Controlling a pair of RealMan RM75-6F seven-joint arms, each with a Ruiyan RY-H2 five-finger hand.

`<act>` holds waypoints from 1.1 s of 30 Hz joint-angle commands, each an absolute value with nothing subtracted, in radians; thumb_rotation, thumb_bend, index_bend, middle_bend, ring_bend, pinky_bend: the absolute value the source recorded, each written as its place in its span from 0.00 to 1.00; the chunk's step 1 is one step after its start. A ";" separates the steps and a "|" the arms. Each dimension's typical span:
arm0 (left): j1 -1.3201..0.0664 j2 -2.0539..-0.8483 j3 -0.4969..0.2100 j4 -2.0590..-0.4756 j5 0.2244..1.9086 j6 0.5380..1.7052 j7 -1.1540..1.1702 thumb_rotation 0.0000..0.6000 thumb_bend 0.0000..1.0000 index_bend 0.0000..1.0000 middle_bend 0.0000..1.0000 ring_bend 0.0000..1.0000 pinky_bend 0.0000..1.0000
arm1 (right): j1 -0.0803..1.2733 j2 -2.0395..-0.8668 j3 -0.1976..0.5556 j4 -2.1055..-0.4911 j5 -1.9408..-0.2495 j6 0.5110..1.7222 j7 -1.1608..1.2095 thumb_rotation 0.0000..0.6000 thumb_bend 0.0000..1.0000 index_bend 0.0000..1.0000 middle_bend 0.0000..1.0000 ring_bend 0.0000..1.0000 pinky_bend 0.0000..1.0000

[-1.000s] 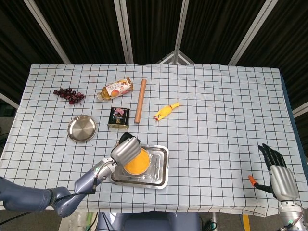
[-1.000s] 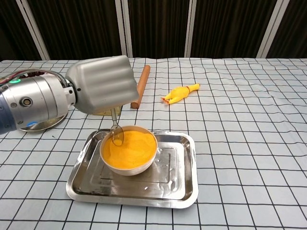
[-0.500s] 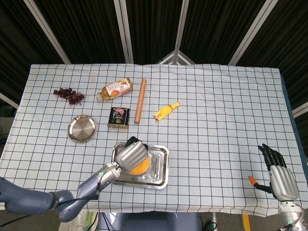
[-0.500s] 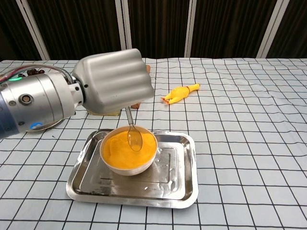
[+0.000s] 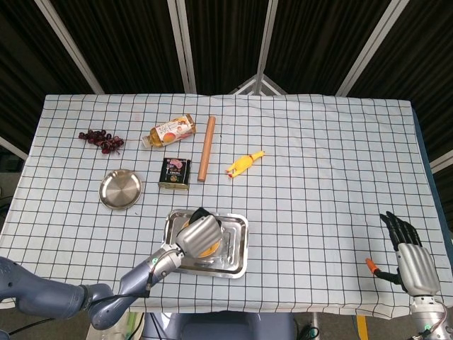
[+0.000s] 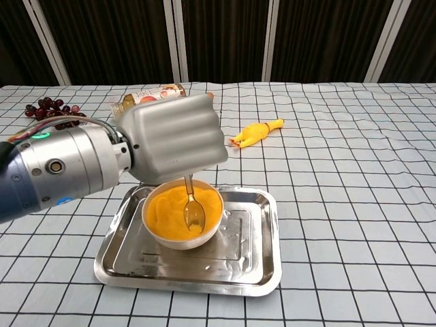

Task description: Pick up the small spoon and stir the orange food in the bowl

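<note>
While I am watching both cameras, my left robot hand (image 6: 176,139) is grasping the small spoon (image 6: 193,210) by its handle, fingers curled tight over it, and hanging just above the bowl (image 6: 182,236). The spoon is pointing down, its scoop sitting in the orange food (image 6: 167,206) toward the 3 o'clock side of the bowl. The bowl is standing in the left half of a shiny metal tray (image 6: 255,255) on the checked counter (image 6: 354,204). In the head view the same left robot hand (image 5: 199,236) is covering most of the bowl, so only a sliver of orange is showing beside it.

My right robot hand (image 5: 412,261) is resting near the 4 o'clock corner of the counter, holding nothing, fingers stretched out and apart, well away from the tray. Its thumb is orange-tipped.

Up the counter from the tray, at about 11 o'clock, a dark tin (image 5: 175,172) is lying, with a wooden rod (image 5: 206,148) beside it and a bottle (image 5: 168,130) on its side beyond. A yellow rubber chicken (image 5: 243,163) is lying at about 1 o'clock from the tray. A small round metal dish (image 5: 119,189) is sitting at 10 o'clock, and a bunch of dark grapes (image 5: 100,139) is lying farther out the same way.
</note>
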State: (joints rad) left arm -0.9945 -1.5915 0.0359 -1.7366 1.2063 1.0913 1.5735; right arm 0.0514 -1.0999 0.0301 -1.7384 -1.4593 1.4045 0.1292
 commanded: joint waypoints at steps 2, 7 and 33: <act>-0.992 -1.586 0.031 -1.725 1.194 1.099 1.582 1.00 0.75 0.77 1.00 1.00 1.00 | 0.052 -1.100 0.030 -1.738 -1.459 1.403 0.129 1.00 0.32 0.00 0.00 0.00 0.00; -0.988 -1.571 0.028 -1.709 1.176 1.105 1.592 1.00 0.75 0.77 1.00 1.00 1.00 | 0.052 -1.101 0.030 -1.738 -1.460 1.403 0.127 1.00 0.32 0.00 0.00 0.00 0.00; -0.971 -1.540 0.015 -1.685 1.183 1.137 1.557 1.00 0.75 0.77 1.00 1.00 1.00 | 0.052 -1.100 0.028 -1.741 -1.458 1.401 0.124 1.00 0.32 0.00 0.00 0.00 0.00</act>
